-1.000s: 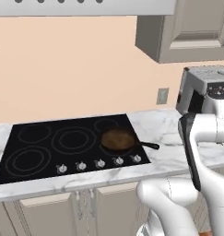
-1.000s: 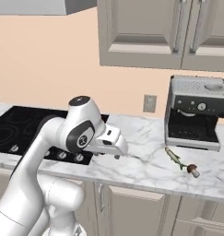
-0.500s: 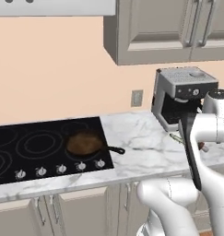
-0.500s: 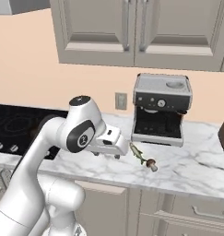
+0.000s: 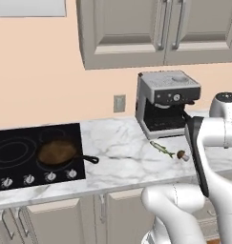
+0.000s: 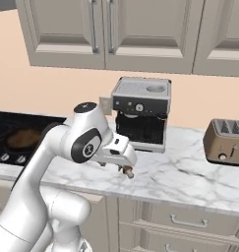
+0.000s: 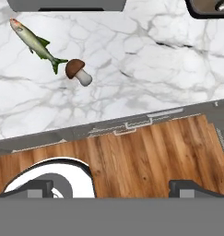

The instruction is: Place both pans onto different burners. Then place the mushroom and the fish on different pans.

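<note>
As our base has rolled rightward, slender greenish-grey fish [image 7: 36, 42] and brown-capped mushroom [image 7: 78, 71] sit at eleven o'clock, two-finger gripper [image 7: 111, 189] spread empty.

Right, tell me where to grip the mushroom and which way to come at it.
Probably take the mushroom from straight above. It lies on its side on the marble counter, so close the open gripper across the cap. Keep the fingers off the fish, whose tail lies close beside the cap.
</note>
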Tool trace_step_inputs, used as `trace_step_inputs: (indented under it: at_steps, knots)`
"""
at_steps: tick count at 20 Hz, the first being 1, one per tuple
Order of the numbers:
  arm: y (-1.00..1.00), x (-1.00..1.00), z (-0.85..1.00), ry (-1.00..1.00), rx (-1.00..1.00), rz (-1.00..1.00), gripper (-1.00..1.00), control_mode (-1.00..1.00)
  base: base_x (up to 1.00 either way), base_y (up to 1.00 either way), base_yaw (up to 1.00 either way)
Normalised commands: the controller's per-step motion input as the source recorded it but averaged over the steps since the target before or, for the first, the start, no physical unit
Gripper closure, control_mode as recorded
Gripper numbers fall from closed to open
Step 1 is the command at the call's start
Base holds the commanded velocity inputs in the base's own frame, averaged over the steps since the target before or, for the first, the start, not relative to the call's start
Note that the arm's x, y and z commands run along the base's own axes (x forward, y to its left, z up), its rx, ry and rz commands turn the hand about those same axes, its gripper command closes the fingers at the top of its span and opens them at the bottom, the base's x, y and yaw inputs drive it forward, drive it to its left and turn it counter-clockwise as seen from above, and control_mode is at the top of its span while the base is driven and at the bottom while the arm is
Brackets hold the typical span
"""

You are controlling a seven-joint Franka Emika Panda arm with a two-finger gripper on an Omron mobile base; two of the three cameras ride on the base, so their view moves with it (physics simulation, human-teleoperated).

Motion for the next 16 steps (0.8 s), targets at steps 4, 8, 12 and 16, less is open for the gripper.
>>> trace_step_inputs:
  at_steps: [4, 8, 12, 16]
  knots:
    - [0.00, 0.00, 0.00, 0.00, 0.00, 0.00, -1.00, 1.00, 0.27, -0.27, 0.00]
    - [0.00, 0.00, 0.00, 0.00, 0.00, 0.00, -1.00, 1.00, 0.39, -0.22, 0.00]
    - [0.00, 0.00, 0.00, 0.00, 0.00, 0.00, -1.00, 1.00, 0.42, -0.14, -0.01]
    - [0.00, 0.00, 0.00, 0.00, 0.00, 0.00, -1.00, 1.00, 0.42, -0.08, -0.03]
